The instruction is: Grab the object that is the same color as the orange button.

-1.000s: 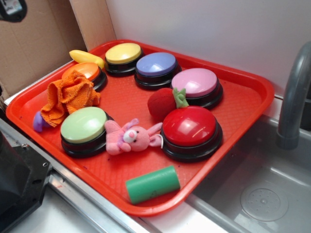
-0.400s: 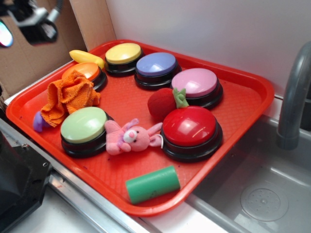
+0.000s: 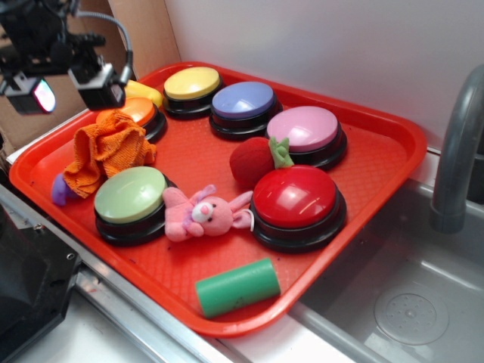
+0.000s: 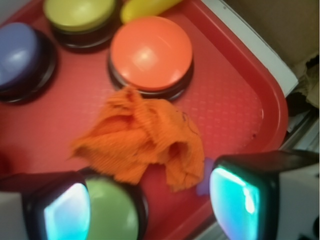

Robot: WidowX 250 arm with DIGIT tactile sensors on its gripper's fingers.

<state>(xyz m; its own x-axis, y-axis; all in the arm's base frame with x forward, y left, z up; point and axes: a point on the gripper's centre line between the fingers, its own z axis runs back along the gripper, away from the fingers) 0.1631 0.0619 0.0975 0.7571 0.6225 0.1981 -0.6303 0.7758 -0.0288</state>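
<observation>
The tool (image 3: 72,82) is hanging above the far left corner of the red tray (image 3: 378,162), its fingers spread wide and holding nothing. The orange cloth (image 3: 106,150) is lying crumpled on the tray, below the tool and a little toward the near edge, touching the front of the orange button (image 3: 133,111) and just beside the green button (image 3: 130,193). In the wrist view the cloth (image 4: 142,142) is sitting between the two glowing pads (image 4: 67,214), slightly ahead of them, so the drop looks nearly straight down. The exterior view is showing the tool's height; the wrist view is showing the alignment and the cloth's folds.
</observation>
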